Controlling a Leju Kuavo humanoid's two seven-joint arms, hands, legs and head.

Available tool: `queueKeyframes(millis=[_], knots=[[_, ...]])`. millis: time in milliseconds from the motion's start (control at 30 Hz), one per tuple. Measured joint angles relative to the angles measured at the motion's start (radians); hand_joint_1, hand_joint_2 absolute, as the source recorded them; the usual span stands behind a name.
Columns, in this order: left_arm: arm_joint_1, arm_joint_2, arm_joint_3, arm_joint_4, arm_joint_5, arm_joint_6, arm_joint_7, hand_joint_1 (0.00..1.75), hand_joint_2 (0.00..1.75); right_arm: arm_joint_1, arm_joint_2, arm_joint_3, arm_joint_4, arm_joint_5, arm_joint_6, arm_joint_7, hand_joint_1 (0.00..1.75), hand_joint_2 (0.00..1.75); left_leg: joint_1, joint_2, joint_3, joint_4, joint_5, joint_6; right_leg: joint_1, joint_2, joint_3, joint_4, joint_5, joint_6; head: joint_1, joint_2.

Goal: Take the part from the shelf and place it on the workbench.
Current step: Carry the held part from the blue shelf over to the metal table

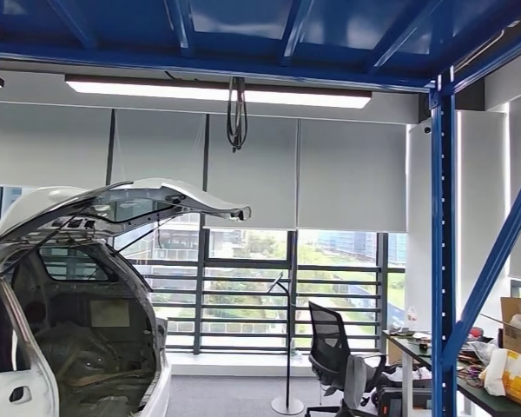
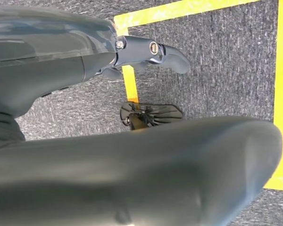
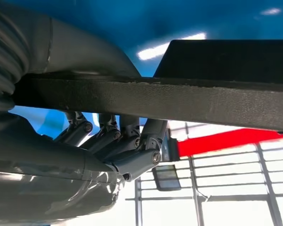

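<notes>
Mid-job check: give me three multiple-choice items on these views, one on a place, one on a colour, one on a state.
1. In the head view, the white car stands: A left; B right; C centre.
2. The floor tape is: A red; B yellow; C white.
3. The right robot hand: A hangs empty; B rests on a desk; C grips the black part.
Answers: 1 A, its body sits at the left edge. 2 B, yellow strips cross grey carpet. 3 C, its fingers curl round the part.
</notes>
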Motion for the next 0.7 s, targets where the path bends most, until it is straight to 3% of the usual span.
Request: queueKeyframes(millis=[433,500,700], knots=[[-0.002,0.008,0.022,0.000,0.013,0.016,-0.021,0.00,1.75,0.178,-0.041,0.050,-0.499,-0.208,0.065,-0.044,1.75,1.75,0.000,0.000,0.000,0.000,0.000,0.000,0.000,0.000,-0.001,0.000,0.000,0.000,0.000,0.000],[-0.002,0.009,0.025,0.000,0.013,0.023,-0.038,0.00,1.75,0.208,-0.044,0.051,-0.566,-0.324,0.095,-0.080,1.75,1.75,0.000,0.000,-0.001,0.000,0.000,0.000,0.000,0.000,0.000,0.000,0.000,0.000,0.000,0.000],[-0.007,0.012,0.055,0.000,0.077,0.010,-0.106,0.00,1.75,0.333,-0.037,0.039,-0.779,-0.893,0.286,-0.216,1.75,1.75,0.000,0.000,-0.001,0.000,0.000,0.000,0.000,0.000,-0.001,0.000,-0.001,0.000,0.000,0.000]])
